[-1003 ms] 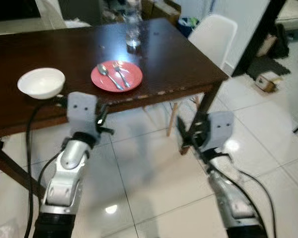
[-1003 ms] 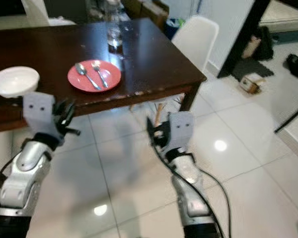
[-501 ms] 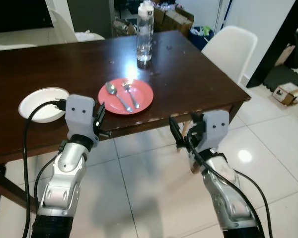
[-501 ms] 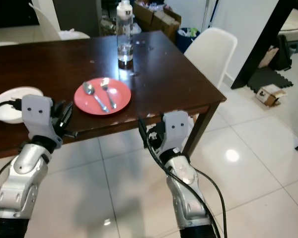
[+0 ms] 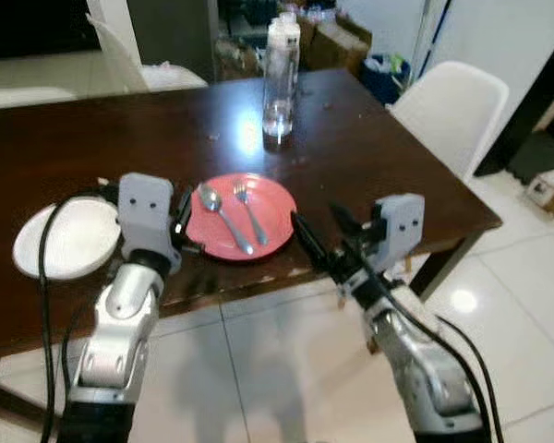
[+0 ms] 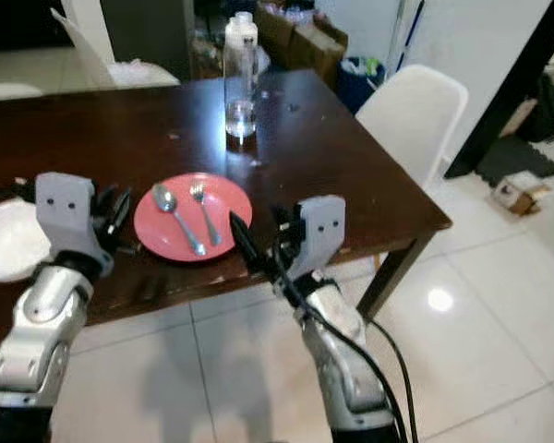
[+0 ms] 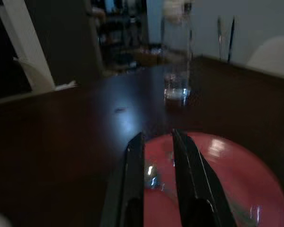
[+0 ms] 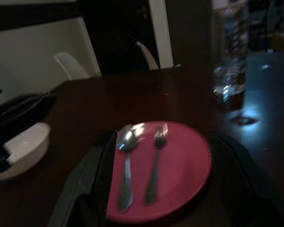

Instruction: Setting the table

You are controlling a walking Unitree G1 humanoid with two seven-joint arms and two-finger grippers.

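Both grippers now reach over the surface's (image 5: 369, 175) near edge, closer to the red plate (image 5: 270, 208) than half a second ago: the left gripper (image 7: 157, 147) narrowly parted, the right gripper (image 5: 319, 240) spread wide. Spoon (image 5: 223, 217) and fork (image 5: 251, 211) lie side by side on the plate, the white bowl (image 5: 60, 242) to its left. Farther back stands the water bottle (image 5: 279, 78).

Before me stands a dark wooden table (image 5: 92, 138) on a pale tiled floor (image 5: 258, 369). A red plate (image 5: 241, 217) lies near the table's front edge, about dead centre of what I see. A white bowl (image 5: 65, 240) sits at nine o'clock from the plate, a little apart from it. At twelve o'clock from the plate, farther back, a clear plastic bottle (image 5: 279, 78) stands upright, its cap on, with a bright glare on the wood beside it.
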